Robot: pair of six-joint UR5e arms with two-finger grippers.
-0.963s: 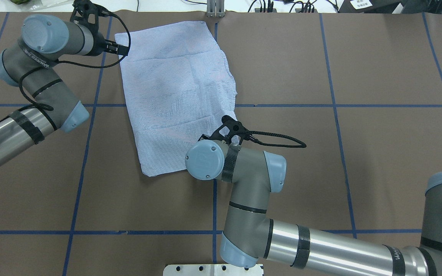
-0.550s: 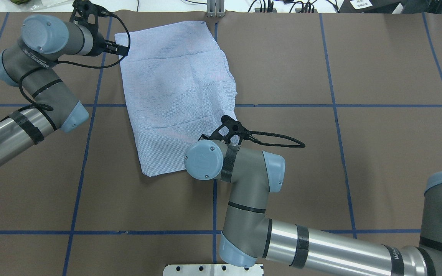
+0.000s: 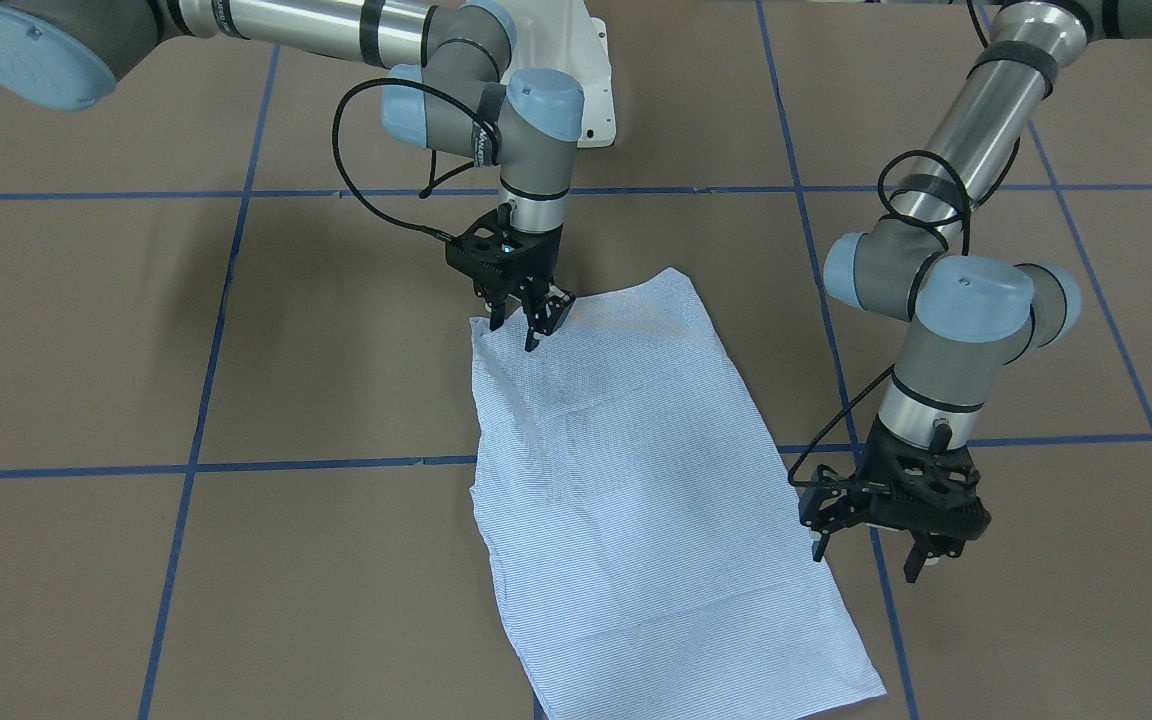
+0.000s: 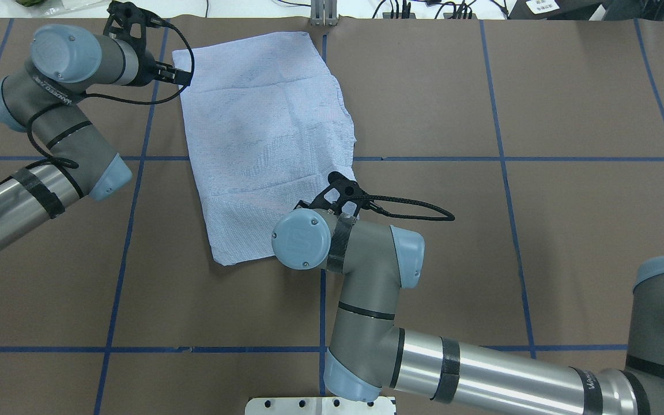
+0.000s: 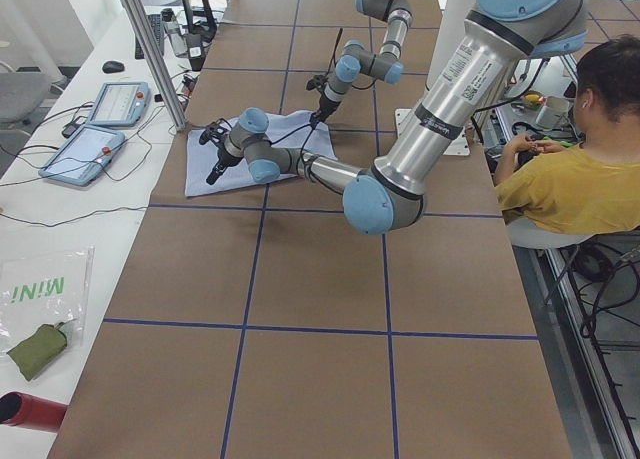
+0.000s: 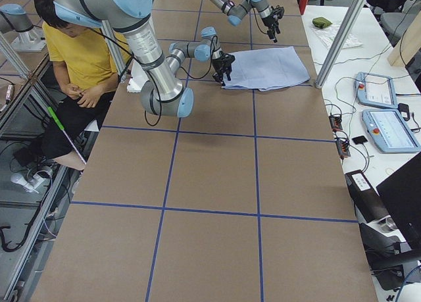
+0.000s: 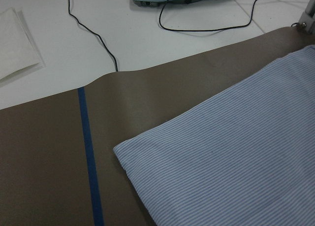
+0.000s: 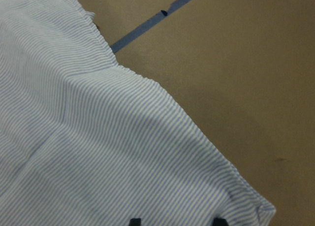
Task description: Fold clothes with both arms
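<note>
The light blue striped shirt [image 4: 263,144] is laid flat, folded to a rectangle, left of centre on the far half of the brown table [image 4: 482,242]. The left arm [image 4: 61,135] is bent at the elbow, wrist pointing down. The left gripper [image 3: 866,560] is held with its fingers [image 3: 914,568] spread and nothing between them, just beside the shirt's far left edge. The right arm [image 4: 366,276] is reached across. The right gripper [image 3: 516,333] is at the shirt's near right corner with fingertips [image 8: 134,221] parted, nothing grasped. Contact with the cloth cannot be told.
</note>
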